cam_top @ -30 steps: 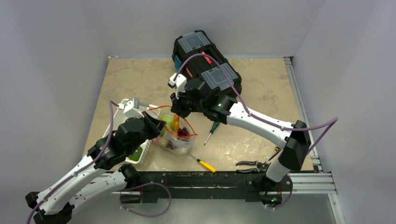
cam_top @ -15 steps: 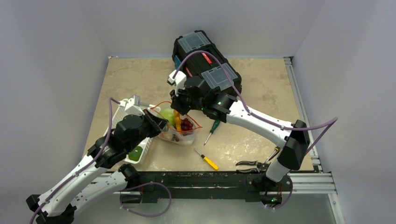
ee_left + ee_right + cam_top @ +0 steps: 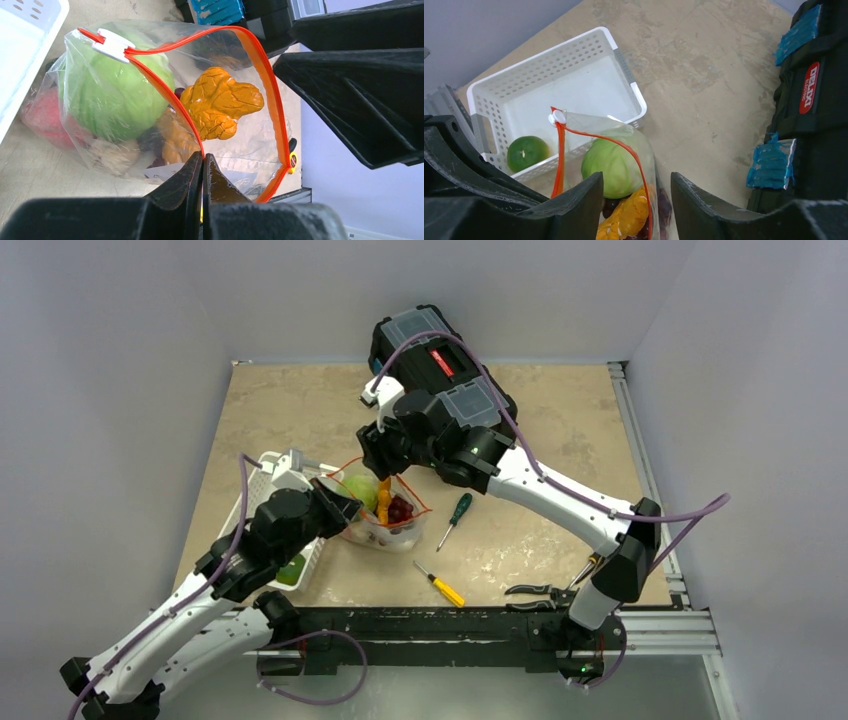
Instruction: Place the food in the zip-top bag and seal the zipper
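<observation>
**Zip-top bag held open beneath the right gripper**

Zip-top bag (image 3: 392, 530) stands on the table (image 3: 560, 430) just beside the white basket (image 3: 574, 65), its mouth gaping upward. The left arm reaches forward from the near-left corner. The left gripper (image 3: 202, 162) has its fingers pressed together, pinching the near run of the zipper (image 3: 260, 65). The zipper's white tab (image 3: 112, 44) sits at the far end of the strip. The right arm arcs in from the near-right base, its wrist bent downward in front of the black toolbox (image 3: 440, 360). The right gripper (image 3: 636, 192) hangs directly over the bag mouth with its fingers spread and nothing between them. A knobbly orange-brown piece, like a ginger root, lies in the mouth below, beside the cabbage (image 3: 611, 165). One green round fruit (image 3: 527, 152) lies in the basket. The toolbox bears a red label (image 3: 809, 95) whose white letters appear to read DELIXI; the smaller line under it is too small to read.
</observation>
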